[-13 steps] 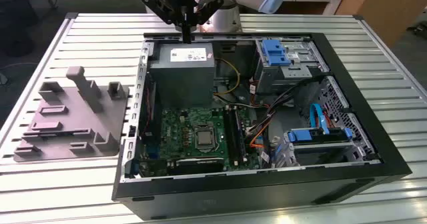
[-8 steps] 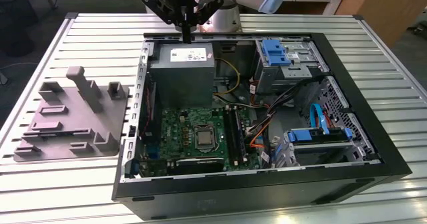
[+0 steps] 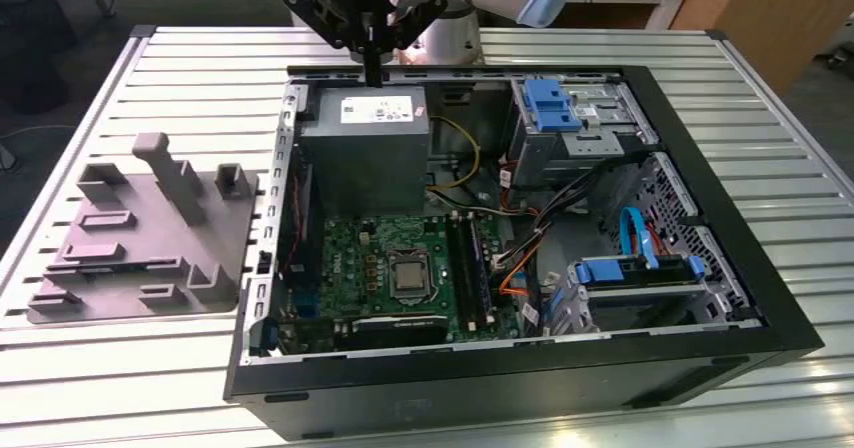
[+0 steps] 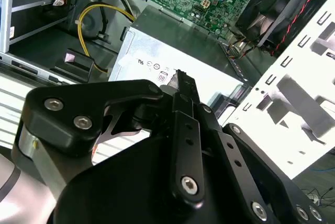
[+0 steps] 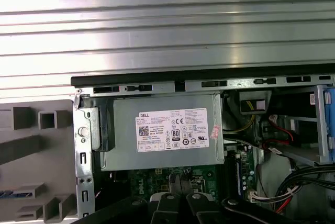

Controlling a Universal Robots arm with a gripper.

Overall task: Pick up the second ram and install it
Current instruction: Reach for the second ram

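— What's on the table (image 3: 200,78)?

— An open computer case (image 3: 534,378) lying on its side on slatted metal, with a grey tray (image 3: 134,258) of upright blocks just beside it at the exterior view's left.

— And the arm?

— Its black gripper (image 3: 371,73) hangs over the case's far edge, fingers drawn together into one dark tip just above the power supply (image 3: 363,158).

— Inside the case?

— The green motherboard (image 3: 360,243) sits nearer the camera than the power supply, a square socket (image 3: 404,273) at its middle. Orange cables (image 3: 514,268) run beside it. Two blue drive caddies show at the exterior view's right, one far (image 3: 550,106), one near (image 3: 638,271).
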